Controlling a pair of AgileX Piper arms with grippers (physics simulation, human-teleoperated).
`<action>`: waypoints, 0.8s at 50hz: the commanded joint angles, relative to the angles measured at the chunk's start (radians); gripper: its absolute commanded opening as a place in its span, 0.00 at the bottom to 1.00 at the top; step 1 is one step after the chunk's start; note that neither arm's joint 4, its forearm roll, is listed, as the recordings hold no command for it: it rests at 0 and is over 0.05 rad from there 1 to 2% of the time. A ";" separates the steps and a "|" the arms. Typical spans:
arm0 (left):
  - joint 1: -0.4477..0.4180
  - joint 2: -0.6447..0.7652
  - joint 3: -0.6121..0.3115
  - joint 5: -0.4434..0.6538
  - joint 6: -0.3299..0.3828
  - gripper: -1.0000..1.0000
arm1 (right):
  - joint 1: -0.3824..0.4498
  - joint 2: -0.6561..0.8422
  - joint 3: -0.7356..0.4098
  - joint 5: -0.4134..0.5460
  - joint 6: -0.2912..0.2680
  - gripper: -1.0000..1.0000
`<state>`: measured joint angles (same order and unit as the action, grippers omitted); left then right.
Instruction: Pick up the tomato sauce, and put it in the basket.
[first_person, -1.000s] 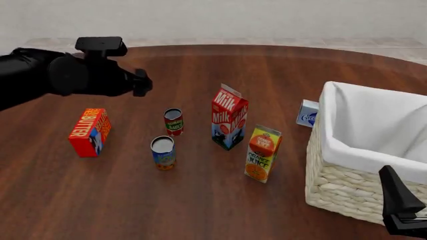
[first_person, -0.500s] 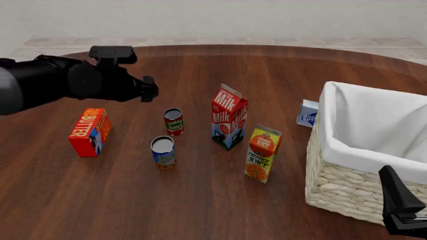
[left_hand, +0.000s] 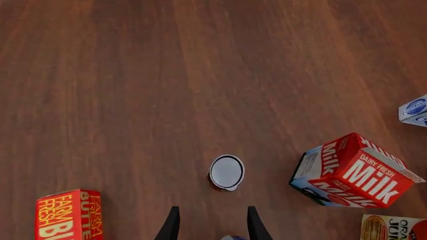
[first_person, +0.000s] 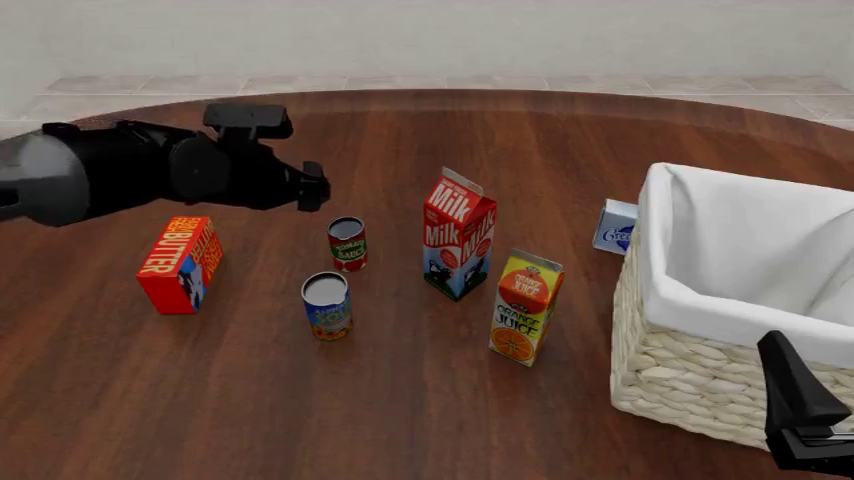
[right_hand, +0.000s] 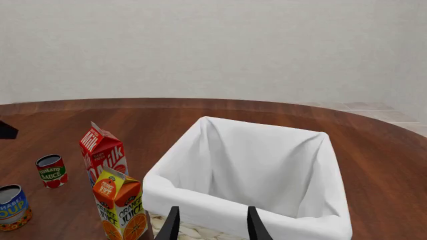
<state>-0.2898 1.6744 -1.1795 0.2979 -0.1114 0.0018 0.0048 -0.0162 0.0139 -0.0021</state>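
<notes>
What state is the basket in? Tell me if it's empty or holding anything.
Empty, as far as shown. The basket shows only bare white lining inside; the tomato sauce stands upright on the table, outside it.

Round dark wooden table, bearing butter box, tomato sauce, soup can, milk carton, orange juice carton, small blue-and-white box, basket.

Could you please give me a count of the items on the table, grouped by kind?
Cans: 2, the tomato sauce and the soup can.
Cartons: 2, the milk carton and the orange juice carton.
Boxes: 2, the butter box and the small blue-and-white box.
Baskets: 1, the basket.
Total: 7.
</notes>
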 joint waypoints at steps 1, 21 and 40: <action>0.007 0.044 -0.019 -0.018 0.006 1.00 | 0.000 0.000 0.000 0.000 0.000 1.00; -0.016 0.120 -0.052 -0.041 -0.010 1.00 | 0.000 0.000 0.000 0.000 0.000 1.00; -0.035 0.177 -0.093 -0.040 -0.018 1.00 | 0.000 0.000 0.000 0.000 0.000 1.00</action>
<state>-0.3155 1.8217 -1.2533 0.2561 -0.1275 0.0017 0.0048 -0.0162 0.0139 -0.0021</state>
